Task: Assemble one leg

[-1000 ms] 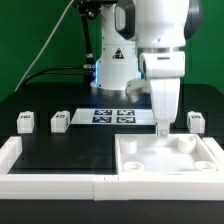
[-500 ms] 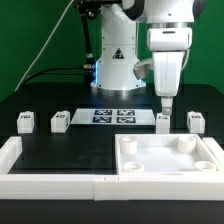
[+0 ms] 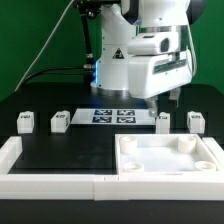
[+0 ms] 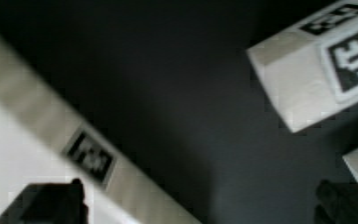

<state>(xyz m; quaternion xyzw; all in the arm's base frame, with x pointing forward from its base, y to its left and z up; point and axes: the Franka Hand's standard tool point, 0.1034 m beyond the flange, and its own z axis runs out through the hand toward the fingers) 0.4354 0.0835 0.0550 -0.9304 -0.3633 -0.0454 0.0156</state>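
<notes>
Four small white legs with tags stand in a row across the table: two on the exterior view's left (image 3: 26,121) (image 3: 59,121) and two on its right (image 3: 164,121) (image 3: 196,121). My gripper (image 3: 173,98) hangs turned above and just behind the third leg, clear of it. In the wrist view its two dark fingertips (image 4: 48,204) stand far apart with the dark table, a white edge and a white tagged block behind them; the gripper (image 4: 202,205) is open and empty. A white tagged block (image 4: 327,60), a leg by its look, shows in the wrist view.
The large white panel (image 3: 170,160) with corner holes lies at the front right. A white rail (image 3: 50,180) runs along the front and left. The marker board (image 3: 113,115) lies at the back middle. A long white tagged edge (image 4: 91,158) crosses the wrist view.
The gripper has risen from just above the panel's far edge and turned, still pointing almost straight down. The legs and panel have not moved.
</notes>
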